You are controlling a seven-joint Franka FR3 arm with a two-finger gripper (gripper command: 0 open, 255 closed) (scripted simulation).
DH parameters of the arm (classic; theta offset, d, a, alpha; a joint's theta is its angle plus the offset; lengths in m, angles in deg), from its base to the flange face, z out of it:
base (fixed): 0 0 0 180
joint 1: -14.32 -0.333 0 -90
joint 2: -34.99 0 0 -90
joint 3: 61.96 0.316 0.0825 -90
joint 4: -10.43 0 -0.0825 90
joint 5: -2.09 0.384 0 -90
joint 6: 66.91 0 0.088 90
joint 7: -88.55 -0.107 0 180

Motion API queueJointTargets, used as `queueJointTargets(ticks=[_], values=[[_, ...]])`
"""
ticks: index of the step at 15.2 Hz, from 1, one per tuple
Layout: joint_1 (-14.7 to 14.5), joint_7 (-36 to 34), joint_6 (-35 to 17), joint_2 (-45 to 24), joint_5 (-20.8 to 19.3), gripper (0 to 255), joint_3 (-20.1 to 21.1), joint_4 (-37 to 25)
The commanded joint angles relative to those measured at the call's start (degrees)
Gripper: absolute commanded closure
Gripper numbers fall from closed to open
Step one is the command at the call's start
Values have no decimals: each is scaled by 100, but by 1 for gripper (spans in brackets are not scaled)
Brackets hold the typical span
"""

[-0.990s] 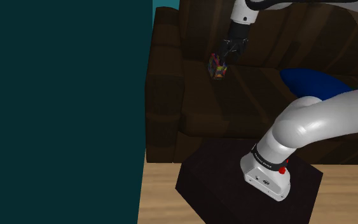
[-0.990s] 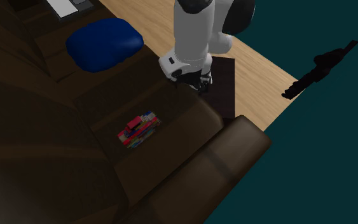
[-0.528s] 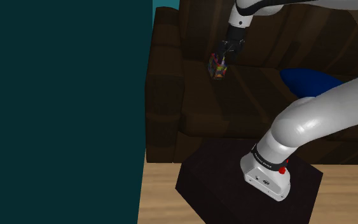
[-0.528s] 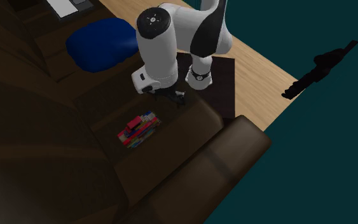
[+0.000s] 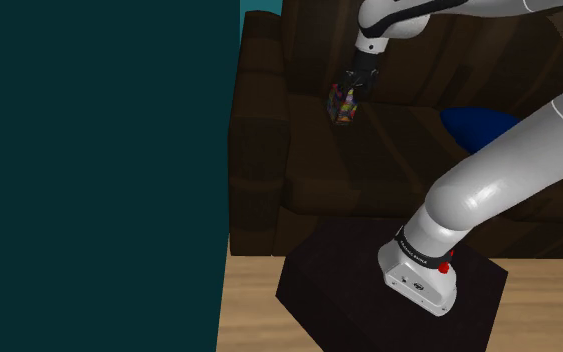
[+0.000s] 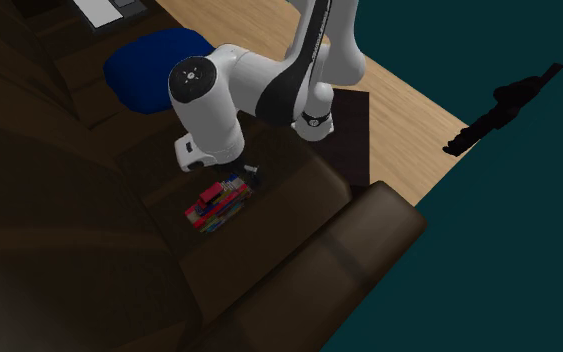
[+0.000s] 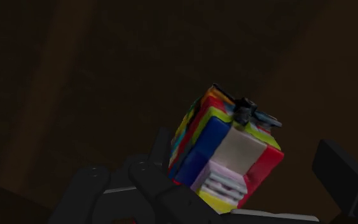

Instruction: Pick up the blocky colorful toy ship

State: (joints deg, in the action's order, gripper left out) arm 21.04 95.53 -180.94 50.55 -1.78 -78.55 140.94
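Gripper (image 5: 352,85) spread wide, tilted down toward sofa (image 6: 299,240) seat. Colorful toy ship (image 5: 342,105) lies on seat just below gripper, framed between fingers (image 7: 339,178), seemingly untouched. Wide spread likely meant to straddle blocky hull before closing. Blue cushion (image 6: 159,65) well apart from gripper.

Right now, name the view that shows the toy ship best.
Wrist view: the toy ship is close, its coloured blocks distinct. The shoulder view gives a small speck; the second exterior view shows it on the sofa.
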Motion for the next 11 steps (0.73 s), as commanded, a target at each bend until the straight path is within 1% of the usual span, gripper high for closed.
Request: queueJointTargets(ticks=[1,5,7,8,11], values=[[1,22,-158,-83,15,0,-21,73],[0,49,-526,-216,36,0,-50,311],[0,49,-526,-215,36,0,-50,311],[0,47,-521,-214,36,255,-49,308],[0,47,-523,-214,36,255,-48,310]])
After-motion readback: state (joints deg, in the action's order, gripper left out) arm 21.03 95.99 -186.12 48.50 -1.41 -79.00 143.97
